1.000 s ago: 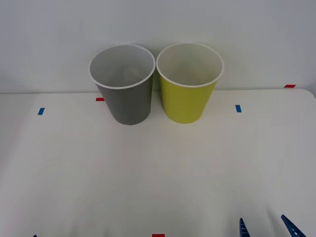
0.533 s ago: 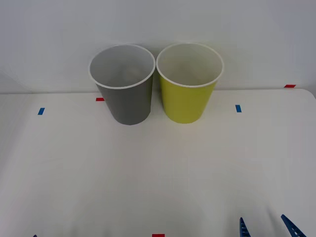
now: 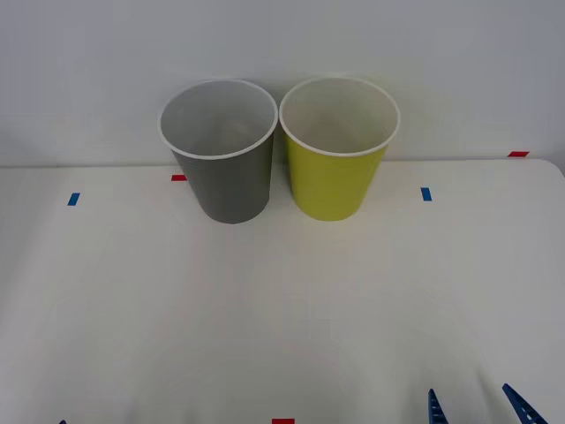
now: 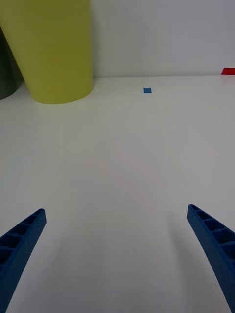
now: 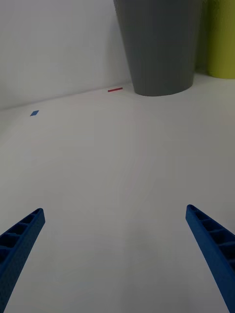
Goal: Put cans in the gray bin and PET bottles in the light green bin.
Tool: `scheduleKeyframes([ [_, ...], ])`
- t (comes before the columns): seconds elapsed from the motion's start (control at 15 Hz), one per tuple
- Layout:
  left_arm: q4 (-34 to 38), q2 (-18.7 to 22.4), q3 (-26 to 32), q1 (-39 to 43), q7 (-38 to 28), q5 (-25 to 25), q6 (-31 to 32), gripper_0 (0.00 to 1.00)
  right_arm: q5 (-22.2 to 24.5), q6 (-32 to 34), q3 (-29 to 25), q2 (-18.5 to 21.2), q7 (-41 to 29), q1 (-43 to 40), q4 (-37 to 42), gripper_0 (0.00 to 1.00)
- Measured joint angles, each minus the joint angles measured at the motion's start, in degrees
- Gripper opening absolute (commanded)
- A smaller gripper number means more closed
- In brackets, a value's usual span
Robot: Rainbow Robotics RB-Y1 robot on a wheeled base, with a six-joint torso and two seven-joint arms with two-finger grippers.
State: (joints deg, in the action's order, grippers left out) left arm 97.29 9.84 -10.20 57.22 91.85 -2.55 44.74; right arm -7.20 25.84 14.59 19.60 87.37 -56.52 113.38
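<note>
The gray bin (image 3: 225, 172) stands upright at the back of the white table, and the light green bin (image 3: 335, 177) stands just to its right, nearly touching it. No cans or PET bottles are in view. My right gripper (image 3: 477, 408) is open low at the front right, far from the bins. Its wrist view has the light green bin (image 4: 54, 49) and an edge of the gray bin (image 4: 6, 73) beyond the open right gripper (image 4: 116, 211). In the other wrist view my left gripper (image 5: 115, 211) is open over bare table, short of the gray bin (image 5: 159, 44) and the light green bin (image 5: 220, 34).
Small blue tape marks (image 3: 73, 199) (image 3: 426, 193) and red ones (image 3: 179, 177) (image 3: 518, 154) (image 3: 282, 421) lie on the white table (image 3: 282, 300). A pale wall rises right behind the bins. The table's rounded corner is at the far right.
</note>
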Motion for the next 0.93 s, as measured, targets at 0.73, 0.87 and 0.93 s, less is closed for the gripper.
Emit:
scheduleKeyframes([
  [0.73,0.0,0.0,0.0,0.0,0.0,0.0,0.0,1.0,0.0,0.0,0.0,0.0,0.0,0.0,0.0,1.0],
  [0.87,0.0,0.0,0.0,0.0,0.0,0.0,0.0,1.0,0.0,0.0,0.0,0.0,0.0,0.0,0.0,1.0],
  [0.93,0.0,0.0,0.0,0.0,0.0,0.0,0.0,1.0,0.0,0.0,0.0,0.0,0.0,0.0,0.0,1.0],
])
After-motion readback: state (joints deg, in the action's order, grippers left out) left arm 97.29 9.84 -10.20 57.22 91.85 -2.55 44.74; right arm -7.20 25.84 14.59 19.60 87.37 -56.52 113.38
